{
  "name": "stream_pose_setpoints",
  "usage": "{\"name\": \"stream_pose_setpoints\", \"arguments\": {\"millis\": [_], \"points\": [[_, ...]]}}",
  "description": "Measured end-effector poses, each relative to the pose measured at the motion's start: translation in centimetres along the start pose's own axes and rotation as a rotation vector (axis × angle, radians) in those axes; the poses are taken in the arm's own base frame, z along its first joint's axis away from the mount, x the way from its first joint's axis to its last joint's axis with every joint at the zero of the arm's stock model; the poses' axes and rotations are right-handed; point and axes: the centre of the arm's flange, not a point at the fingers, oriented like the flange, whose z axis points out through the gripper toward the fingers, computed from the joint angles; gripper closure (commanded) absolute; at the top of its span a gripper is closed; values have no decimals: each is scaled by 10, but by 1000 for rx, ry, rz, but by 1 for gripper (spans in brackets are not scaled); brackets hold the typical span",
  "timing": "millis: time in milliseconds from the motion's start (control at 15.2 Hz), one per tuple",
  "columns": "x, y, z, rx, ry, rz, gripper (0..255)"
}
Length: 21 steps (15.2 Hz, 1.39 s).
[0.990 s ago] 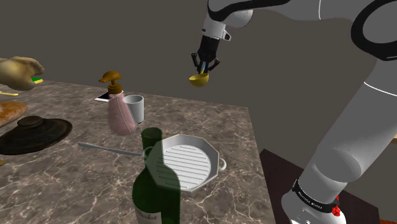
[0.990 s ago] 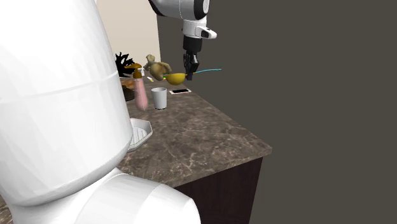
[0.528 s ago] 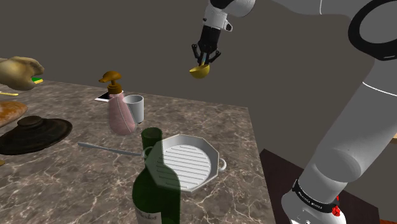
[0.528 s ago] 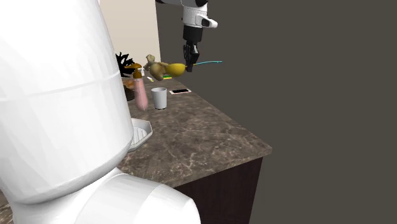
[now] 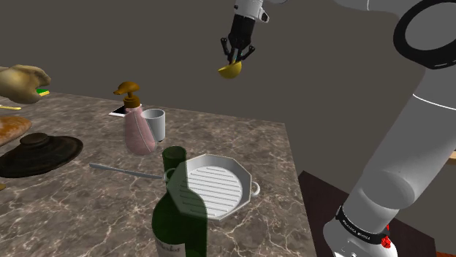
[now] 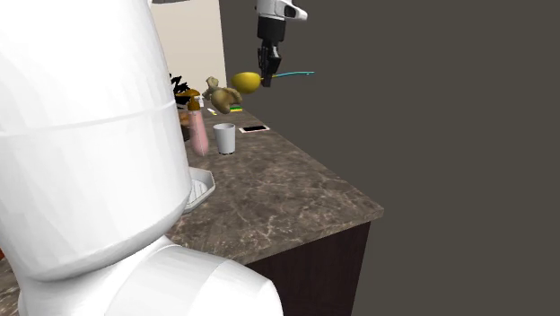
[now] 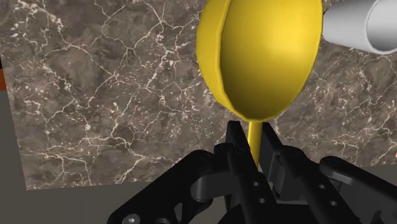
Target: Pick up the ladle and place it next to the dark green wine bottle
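Black fingers [image 7: 236, 143] clamped on yellow ladle [image 5: 229, 71] handle; ladle high over marbled surface [image 5: 263, 146], bowl below fingers; well apart from dark green wine bottle [image 5: 177, 212] nr grill pan [image 5: 219, 190].

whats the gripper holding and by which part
The gripper is shut on the yellow ladle, its fingers clasping the thin stem right beside the bowl.

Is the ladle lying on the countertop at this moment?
No, the yellow ladle hangs in the air, clasped by the fingers, high above the countertop.
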Motion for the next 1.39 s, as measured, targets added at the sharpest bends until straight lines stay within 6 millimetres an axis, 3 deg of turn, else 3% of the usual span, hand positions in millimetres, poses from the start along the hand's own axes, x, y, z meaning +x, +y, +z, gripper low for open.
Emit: {"name": "stream_pose_setpoints", "arguments": {"millis": [924, 1122, 1386], "points": [[-6, -12, -71, 0, 0, 0, 255], [-31, -6, -75, 0, -1, 0, 255], [-80, 11, -70, 0, -1, -1, 255]]}}
